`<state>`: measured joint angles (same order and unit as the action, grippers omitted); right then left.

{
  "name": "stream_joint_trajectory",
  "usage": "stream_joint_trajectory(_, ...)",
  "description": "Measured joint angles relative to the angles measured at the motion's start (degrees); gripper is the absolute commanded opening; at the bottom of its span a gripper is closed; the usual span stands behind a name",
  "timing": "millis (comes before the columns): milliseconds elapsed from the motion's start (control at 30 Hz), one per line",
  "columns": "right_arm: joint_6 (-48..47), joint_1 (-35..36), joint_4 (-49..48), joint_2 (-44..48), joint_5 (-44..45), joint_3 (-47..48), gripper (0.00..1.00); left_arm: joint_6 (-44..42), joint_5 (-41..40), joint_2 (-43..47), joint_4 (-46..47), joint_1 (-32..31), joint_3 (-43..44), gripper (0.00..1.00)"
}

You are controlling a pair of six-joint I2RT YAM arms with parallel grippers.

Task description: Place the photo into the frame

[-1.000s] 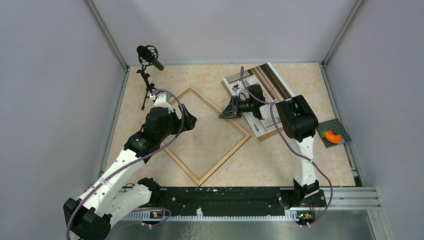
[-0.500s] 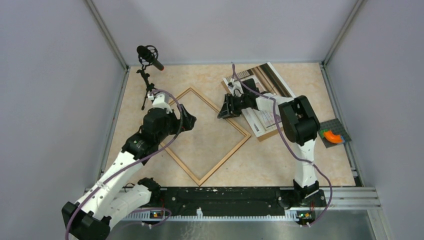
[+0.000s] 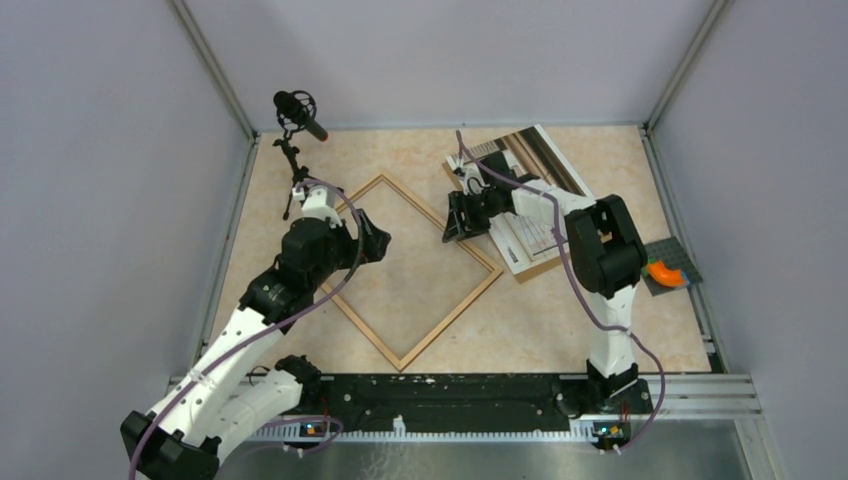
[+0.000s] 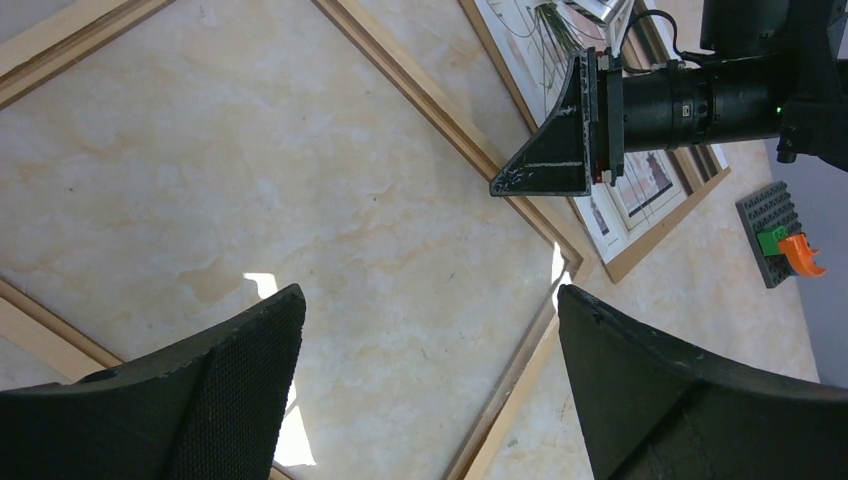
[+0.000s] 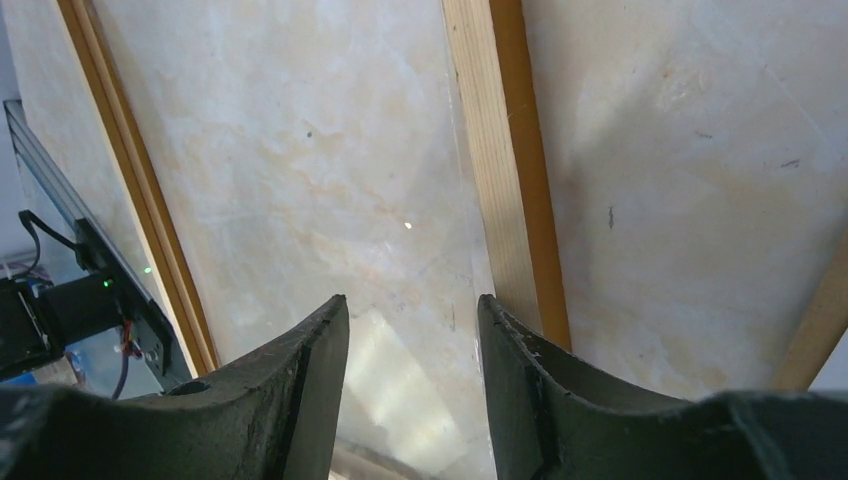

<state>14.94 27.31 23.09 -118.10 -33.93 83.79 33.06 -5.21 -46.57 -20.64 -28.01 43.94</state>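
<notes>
The light wood frame (image 3: 450, 318) lies flat as a diamond in the middle of the table. The photo (image 3: 520, 240) lies face up at the back right on a brown board (image 3: 540, 268), partly under my right arm. My right gripper (image 3: 455, 216) is open and empty, hovering over the frame's far right rail (image 5: 505, 180), left of the photo. My left gripper (image 3: 375, 236) is open and empty above the frame's left part. The left wrist view shows the frame rail (image 4: 440, 110), the photo (image 4: 640, 195) and the right gripper (image 4: 540, 165).
A microphone on a small stand (image 3: 298, 115) is at the back left. A grey stud plate with an orange piece (image 3: 665, 270) sits at the right edge. Bare table lies behind the photo. Walls close in the table.
My right gripper has rolled on its wrist and its forearm has swung toward the back, staying over the frame's far right rail. My left arm has shifted only slightly.
</notes>
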Motion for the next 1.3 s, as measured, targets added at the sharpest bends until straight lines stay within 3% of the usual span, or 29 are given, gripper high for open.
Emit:
stream_joint_trajectory(267,-0.6,0.1,2.0,2.4,0.5,-3.1,0.51,-0.3,0.0,0.0,-0.1,0.0,0.0,0.98)
stream_joint_trajectory(367,-1.0,0.1,2.4,4.0,0.9,-4.0,0.61,-0.3,0.0,-0.1,-0.2,0.0,0.0,0.98)
stream_joint_trajectory(533,-3.2,0.3,4.4,5.6,4.9,-4.0,0.68,-0.3,-0.1,-0.2,-0.5,0.0,0.0,0.98)
stream_joint_trajectory(767,-5.5,0.6,7.5,9.4,15.6,-4.5,0.69,-1.2,-0.7,-0.2,-1.9,0.0,0.4,0.98)
stream_joint_trajectory(900,-5.0,0.8,3.8,14.3,14.8,-8.7,0.69,-2.2,-0.9,-0.2,-2.6,0.0,1.8,0.98)
stream_joint_trajectory(1067,-3.9,0.9,-1.3,13.6,11.8,-10.0,0.64,-2.2,-2.5,-1.5,-3.1,0.0,3.7,0.98)
stream_joint_trajectory(1300,-3.4,1.0,-3.1,9.2,9.0,-9.8,0.61,7.8,-11.2,-4.7,-13.1,0.0,2.6,0.98)
